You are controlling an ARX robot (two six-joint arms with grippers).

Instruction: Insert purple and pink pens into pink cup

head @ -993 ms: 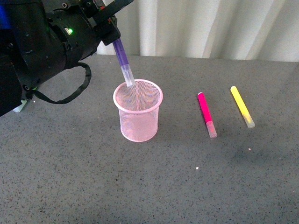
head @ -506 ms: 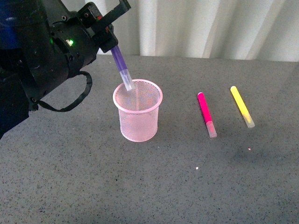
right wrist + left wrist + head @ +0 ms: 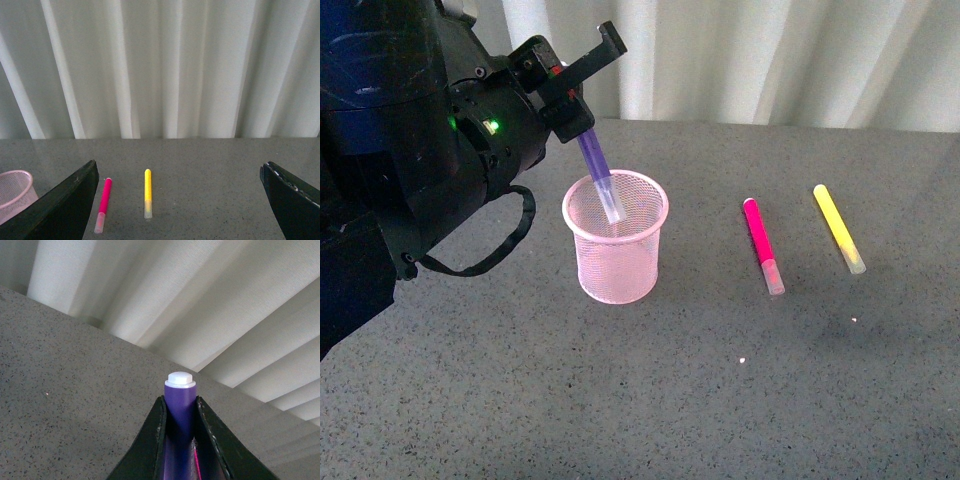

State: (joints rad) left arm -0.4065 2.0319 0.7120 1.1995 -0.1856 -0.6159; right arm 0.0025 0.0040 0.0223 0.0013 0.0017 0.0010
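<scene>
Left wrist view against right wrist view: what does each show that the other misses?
Only the left wrist view shows the purple pen clamped in the left gripper, its white end toward the camera. Only the right wrist view shows the open right gripper, the pink pen and yellow marker lying apart on the table, and part of the pink cup, cut off by the frame. Both show the grey table and the white curtain.

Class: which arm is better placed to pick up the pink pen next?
Right, probably: the right gripper is open, facing the pink pen; the left gripper holds the purple pen in the pink cup.
</scene>
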